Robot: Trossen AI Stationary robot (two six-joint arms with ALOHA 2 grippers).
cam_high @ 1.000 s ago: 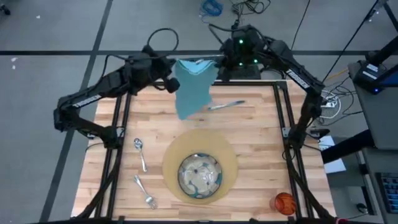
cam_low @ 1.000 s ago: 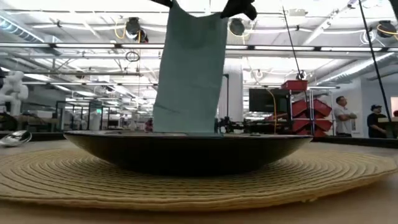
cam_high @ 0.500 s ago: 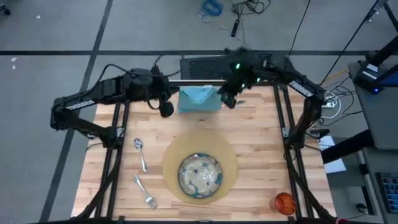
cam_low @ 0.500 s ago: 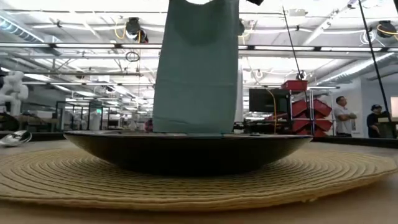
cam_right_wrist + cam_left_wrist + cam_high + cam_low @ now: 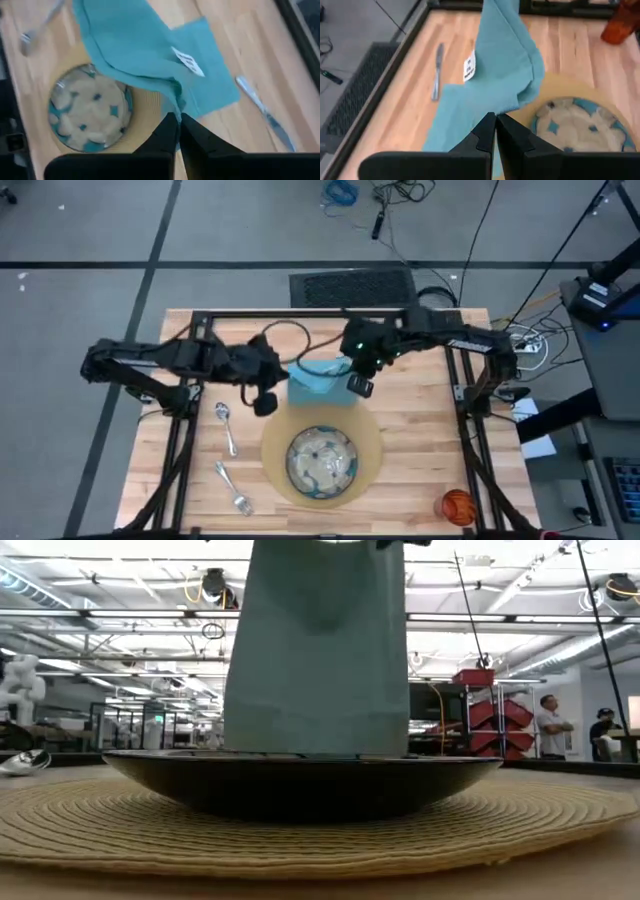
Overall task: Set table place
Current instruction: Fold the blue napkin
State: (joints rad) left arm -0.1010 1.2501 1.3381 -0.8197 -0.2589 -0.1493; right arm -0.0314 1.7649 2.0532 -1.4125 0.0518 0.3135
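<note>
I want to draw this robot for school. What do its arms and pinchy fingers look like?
Draw two thin dark arms made of jointed pieces, with white lettering along their sides. A black cable loops above the left gripper, and a little green light glows near the right gripper. Each gripper ends in two flat, black, pointed fingers that sit side by side.

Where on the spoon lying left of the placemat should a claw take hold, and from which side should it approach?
Grip the spoon mid-handle, coming straight down from above with the fingers set across the handle. It lies flat on the table, so only its narrow handle offers two opposite edges to pinch; the bowl is wider and would likely slip.
</note>
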